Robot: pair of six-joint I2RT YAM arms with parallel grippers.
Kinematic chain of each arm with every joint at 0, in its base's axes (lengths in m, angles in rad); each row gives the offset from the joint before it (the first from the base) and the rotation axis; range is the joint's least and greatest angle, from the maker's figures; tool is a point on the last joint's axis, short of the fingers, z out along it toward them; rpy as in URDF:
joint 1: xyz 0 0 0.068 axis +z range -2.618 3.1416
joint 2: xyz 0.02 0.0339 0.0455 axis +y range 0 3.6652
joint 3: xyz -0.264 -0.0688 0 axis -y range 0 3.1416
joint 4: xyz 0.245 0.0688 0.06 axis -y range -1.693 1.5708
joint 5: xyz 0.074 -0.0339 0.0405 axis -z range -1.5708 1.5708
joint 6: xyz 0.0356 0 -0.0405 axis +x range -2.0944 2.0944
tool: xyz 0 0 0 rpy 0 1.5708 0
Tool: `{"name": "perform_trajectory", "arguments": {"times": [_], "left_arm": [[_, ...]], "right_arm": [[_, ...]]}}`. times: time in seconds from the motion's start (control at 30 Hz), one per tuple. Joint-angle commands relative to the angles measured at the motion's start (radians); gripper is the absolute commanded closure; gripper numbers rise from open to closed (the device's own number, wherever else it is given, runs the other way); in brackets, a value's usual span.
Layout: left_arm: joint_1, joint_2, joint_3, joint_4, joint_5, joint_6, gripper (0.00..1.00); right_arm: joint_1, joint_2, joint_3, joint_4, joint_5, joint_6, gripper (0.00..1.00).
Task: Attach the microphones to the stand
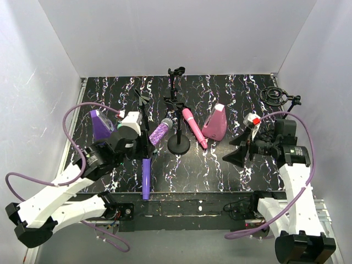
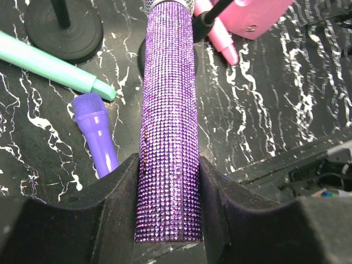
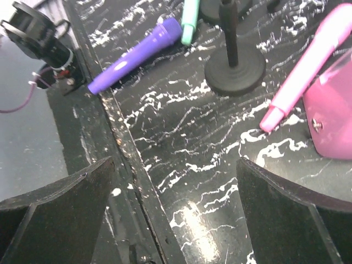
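My left gripper (image 1: 147,144) (image 2: 168,190) is shut on the lower handle of the glittery purple microphone (image 1: 160,133) (image 2: 168,126), which points its silver head toward the black stand (image 1: 179,144). The plain purple microphone (image 1: 146,179) (image 2: 98,132) (image 3: 135,55) lies near the table's front edge. The mint green microphone (image 2: 52,65) (image 3: 190,19) lies beside it and is mostly hidden under my left arm in the top view. The pink microphone (image 1: 194,127) (image 3: 308,66) lies right of the stand's base (image 3: 235,77). My right gripper (image 1: 237,149) (image 3: 176,203) is open and empty over the front right of the table.
A pink wedge block (image 1: 215,123) (image 3: 330,121) sits right of the pink microphone. A purple wedge block (image 1: 100,124) sits at the far left. A second black stand (image 1: 144,102) rises behind my left gripper. A black ring mount (image 1: 275,94) stands at the back right. White walls enclose the table.
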State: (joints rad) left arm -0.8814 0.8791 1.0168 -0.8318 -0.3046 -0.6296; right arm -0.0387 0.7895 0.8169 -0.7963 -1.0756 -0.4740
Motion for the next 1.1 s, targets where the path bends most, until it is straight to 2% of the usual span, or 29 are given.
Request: {"name": "perform_trajectory", "arguments": {"times": [0.0, 0.13, 0.3, 0.47, 0.57, 0.67, 0.77, 0.83, 0.97, 1.07], "left_arm": [[-0.004, -0.061, 0.129, -0.072, 0.114, 0.079, 1.0], [-0.004, -0.051, 0.199, -0.162, 0.267, 0.136, 1.0], [-0.004, -0.002, 0.272, -0.257, 0.444, 0.2, 1.0], [-0.004, 0.047, 0.276, -0.158, 0.613, 0.209, 1.0], [-0.005, 0.095, 0.258, -0.032, 0.668, 0.18, 1.0], [-0.005, 0.144, 0.232, 0.115, 0.694, 0.133, 1.0], [-0.005, 0.211, 0.246, 0.197, 0.708, 0.105, 1.0], [-0.005, 0.244, 0.259, 0.238, 0.697, 0.085, 1.0], [-0.008, 0.271, 0.279, 0.338, 0.619, 0.038, 1.0], [-0.019, 0.276, 0.292, 0.425, 0.532, 0.018, 1.0]], "right_arm": [[0.013, 0.075, 0.154, -0.15, -0.107, -0.038, 0.03], [0.034, 0.151, 0.235, -0.254, -0.173, -0.054, 0.04], [0.036, 0.163, 0.265, -0.242, -0.181, -0.023, 0.04], [0.065, 0.137, 0.208, -0.15, -0.221, 0.066, 0.04], [0.075, 0.126, 0.186, -0.136, -0.227, 0.066, 0.04], [0.079, 0.117, 0.223, -0.165, -0.182, 0.011, 0.02], [0.08, 0.119, 0.341, -0.28, -0.13, -0.112, 0.02], [0.08, 0.128, 0.424, -0.337, -0.106, -0.138, 0.02], [0.08, 0.148, 0.545, -0.366, -0.138, -0.022, 0.02], [0.08, 0.133, 0.613, -0.292, -0.123, 0.145, 0.02]]}}
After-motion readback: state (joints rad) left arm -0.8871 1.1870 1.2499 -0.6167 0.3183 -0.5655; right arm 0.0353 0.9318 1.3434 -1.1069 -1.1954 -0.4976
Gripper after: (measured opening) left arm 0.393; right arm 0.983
